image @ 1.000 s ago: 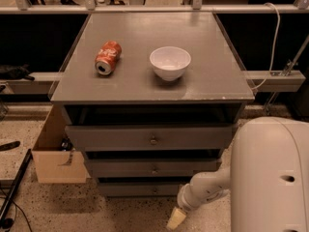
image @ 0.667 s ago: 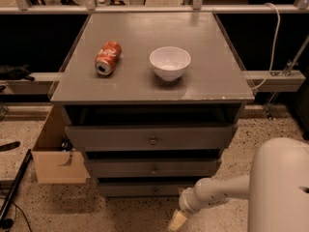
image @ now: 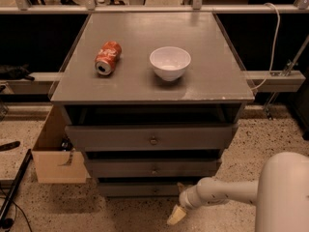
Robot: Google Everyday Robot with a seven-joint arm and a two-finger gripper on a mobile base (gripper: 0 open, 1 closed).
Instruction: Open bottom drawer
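Grey bottom drawer (image: 137, 190) faces the camera, long axis parallel to the surface (image: 217, 66) front edge; gripper (image: 176, 214) near its right end, open.

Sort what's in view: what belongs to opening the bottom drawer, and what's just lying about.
For the job: bottom drawer, lowest in the grey cabinet; pincer, low by its right end.
Lying about: soda can and white bowl on the cabinet top; cardboard box left of the cabinet.
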